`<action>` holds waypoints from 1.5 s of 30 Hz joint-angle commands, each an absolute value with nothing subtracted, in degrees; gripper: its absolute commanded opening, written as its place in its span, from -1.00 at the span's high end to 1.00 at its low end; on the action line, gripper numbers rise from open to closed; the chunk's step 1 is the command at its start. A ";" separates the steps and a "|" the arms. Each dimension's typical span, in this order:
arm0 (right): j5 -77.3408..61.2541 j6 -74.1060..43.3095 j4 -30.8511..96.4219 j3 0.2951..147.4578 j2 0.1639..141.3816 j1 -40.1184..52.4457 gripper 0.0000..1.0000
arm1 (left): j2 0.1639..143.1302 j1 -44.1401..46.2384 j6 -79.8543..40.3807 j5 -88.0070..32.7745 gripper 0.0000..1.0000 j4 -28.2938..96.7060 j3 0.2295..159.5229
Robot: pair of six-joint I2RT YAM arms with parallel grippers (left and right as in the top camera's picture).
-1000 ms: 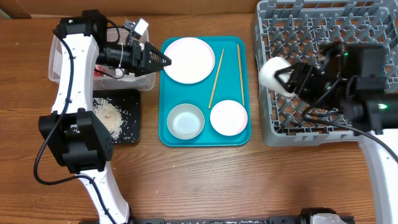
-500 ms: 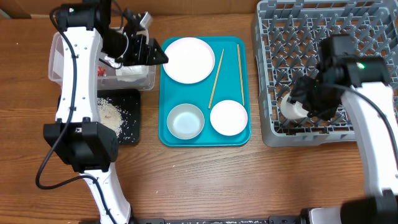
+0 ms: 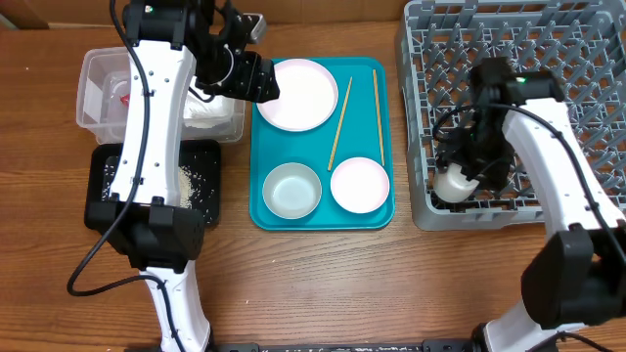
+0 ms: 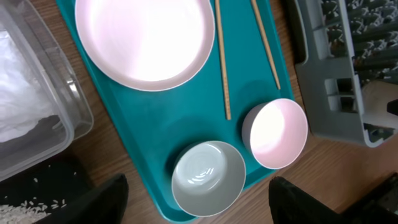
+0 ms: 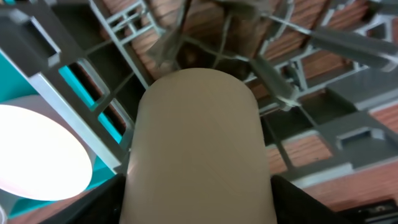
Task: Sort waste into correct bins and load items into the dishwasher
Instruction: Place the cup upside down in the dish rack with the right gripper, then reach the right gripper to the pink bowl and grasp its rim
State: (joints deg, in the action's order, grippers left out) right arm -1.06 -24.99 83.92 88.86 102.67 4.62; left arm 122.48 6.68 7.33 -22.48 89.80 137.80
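We log: large square grey plastic dish rack [image 3: 509,39] on wooden worktop [image 3: 323,284] | right claw [image 3: 458,176] letting go of small white cup [image 5: 199,137], low in rack's corner nearest rectangular teal tray [image 3: 279,147] | left claw [image 3: 266,86] spread wide, empty, over tray's edge | cup plain, smooth.

Readable text, labels, brands, numbers, signs: none in any view.
Small white cup [image 5: 199,143], between the right fingers [image 5: 99,208]: plain, unmarked.
White plate [image 4: 146,37], teal tray [image 4: 137,130], grey dish rack [image 3: 430,215]: no lettering that can be made out.
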 commanded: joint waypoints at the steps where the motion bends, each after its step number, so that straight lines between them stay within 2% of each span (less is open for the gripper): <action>1: -0.49 -24.69 83.02 89.27 102.63 4.93 -0.54 | 120.95 6.74 6.15 -20.38 -0.50 89.95 138.98; 10: -1.32 -24.67 83.46 92.97 102.48 4.84 -0.53 | 120.95 6.74 6.11 -20.38 -0.48 91.61 146.21; 13: -2.85 -24.03 84.16 97.49 101.65 6.13 -0.44 | 120.95 6.74 6.13 -20.32 -0.49 92.92 151.09; 20: -3.01 -24.01 77.14 102.32 100.05 18.37 -0.43 | 120.95 6.07 5.74 -19.16 -0.57 92.90 154.71; 24: -0.56 -25.85 73.91 101.08 102.48 24.49 -0.42 | 120.95 5.06 2.09 -15.51 -0.58 92.97 154.71; 28: -0.05 -26.22 74.02 99.11 105.21 25.89 -0.39 | 120.97 4.16 1.26 -12.84 -0.68 92.95 154.56; 29: -0.05 -26.72 74.26 98.26 105.65 25.87 -0.36 | 120.97 4.14 1.26 -12.69 -0.72 92.95 154.54; 31: -0.08 -27.20 74.43 96.33 106.21 25.87 -0.30 | 120.97 4.14 1.26 -12.71 -1.00 92.88 154.54; 34: -0.05 -28.36 73.89 93.01 106.34 25.87 -0.18 | 120.99 4.36 1.23 -13.17 -1.00 92.79 154.52; 41: -0.03 -30.11 68.66 82.87 106.39 25.87 -0.15 | 120.99 4.67 1.26 -13.10 -1.00 92.75 154.52; 45: -0.03 -30.24 65.01 78.50 106.43 25.89 -0.06 | 120.99 4.67 1.26 -13.10 -1.00 92.75 154.52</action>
State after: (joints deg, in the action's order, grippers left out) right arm -0.89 -28.99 66.65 80.93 106.59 25.96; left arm 122.04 4.14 1.80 -13.65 92.97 153.75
